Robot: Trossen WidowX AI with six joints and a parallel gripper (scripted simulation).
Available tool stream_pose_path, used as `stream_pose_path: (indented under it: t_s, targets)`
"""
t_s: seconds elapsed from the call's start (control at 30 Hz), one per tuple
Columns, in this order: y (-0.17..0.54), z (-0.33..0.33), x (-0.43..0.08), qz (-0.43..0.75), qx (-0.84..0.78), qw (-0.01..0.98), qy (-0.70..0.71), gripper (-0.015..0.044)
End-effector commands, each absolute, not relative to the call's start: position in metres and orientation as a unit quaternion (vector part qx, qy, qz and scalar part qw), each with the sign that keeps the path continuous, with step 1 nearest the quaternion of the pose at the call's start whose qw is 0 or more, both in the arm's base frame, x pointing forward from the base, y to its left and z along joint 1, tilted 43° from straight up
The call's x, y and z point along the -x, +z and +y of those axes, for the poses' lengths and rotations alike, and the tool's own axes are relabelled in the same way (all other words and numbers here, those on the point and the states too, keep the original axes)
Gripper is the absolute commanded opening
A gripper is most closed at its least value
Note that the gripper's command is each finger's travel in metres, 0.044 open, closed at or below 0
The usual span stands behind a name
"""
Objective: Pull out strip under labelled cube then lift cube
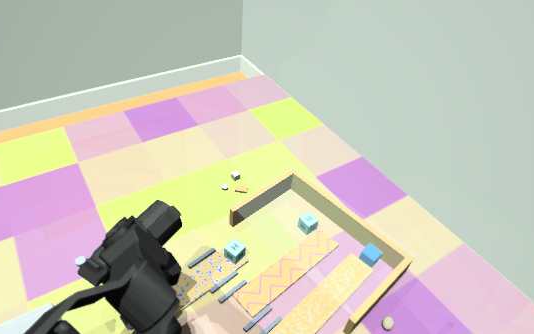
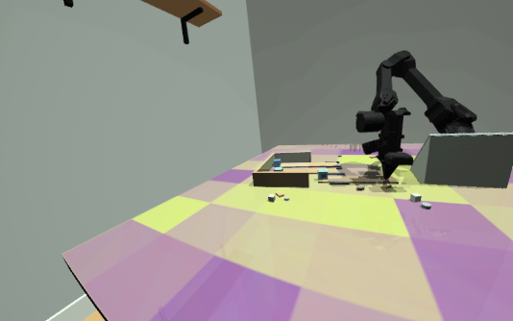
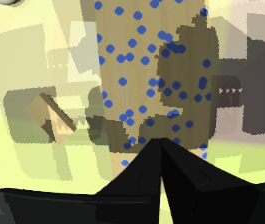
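The marked cube [image 1: 234, 250] sits on the far end of the dotted strip [image 1: 206, 272], just outside the short end of the wooden fence [image 1: 341, 210]. We think this is the cube we want. But a second pale cube [image 1: 308, 222], deeper inside the fence, has a mark too, and we cannot read either one. The dotted strip is long and thin. It runs from the fence mouth straight out toward the arm. Our gripper [image 3: 161, 141] is at the strip's other end, the end far from the fence, so the cube lies ahead of the jaws, along the strip. The jaws are shut tight, tip to tip, with nothing between them. The tips point down at the dotted strip [image 3: 132, 43], and from the side the gripper [image 2: 386, 177] looks right down on the floor. We cannot see if it really touches. We think the pull should go along the strip, away from the fence, where there looks to be room. Closer in toward the fence lie the zigzag strip [image 1: 291, 270] and the speckled strip [image 1: 328, 292], which has a blue cube [image 1: 371, 254] on it. Thin grey bars [image 1: 201, 257] lie close along the dotted strip's edges, so a crooked pull could bump them. A small ball [image 1: 387, 322] rests outside the fence, well apart.
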State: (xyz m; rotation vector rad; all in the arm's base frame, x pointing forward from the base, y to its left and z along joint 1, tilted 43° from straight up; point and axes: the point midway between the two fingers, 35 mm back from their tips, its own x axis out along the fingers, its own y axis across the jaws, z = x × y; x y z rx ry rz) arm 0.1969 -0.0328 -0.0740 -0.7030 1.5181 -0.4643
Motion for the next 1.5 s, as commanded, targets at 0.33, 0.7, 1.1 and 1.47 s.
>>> stream_pose_path:
  t_s: [0.33,0.7,1.1,1.47]
  targets:
    - [-0.045,-0.005,-0.198,0.676,0.308,0.638,-0.204,0.0000]
    - [-0.046,-0.002,-0.222,0.689,0.354,0.614,-0.153,0.0157]
    - [-0.045,0.008,-0.264,0.688,0.353,0.615,-0.154,0.0440]
    - [-0.044,0.017,-0.302,0.688,0.353,0.615,-0.154,0.0440]
